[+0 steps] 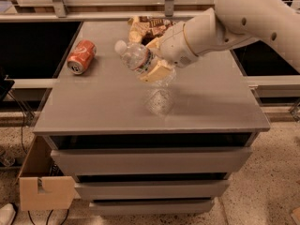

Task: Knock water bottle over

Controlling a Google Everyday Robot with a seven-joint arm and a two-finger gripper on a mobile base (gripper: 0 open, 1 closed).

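The water bottle is a clear ribbed bottle with a white cap and a white label. It is held steeply tilted above the grey table top, cap toward the upper left, its clear lower end near the table's middle. My gripper, with cream-coloured tips on a white arm, reaches in from the right and holds the bottle's middle.
An orange soda can lies on its side at the table's left. Snack bags lie at the back, behind the gripper. Drawers sit under the table top. A cardboard box stands on the floor at the lower left.
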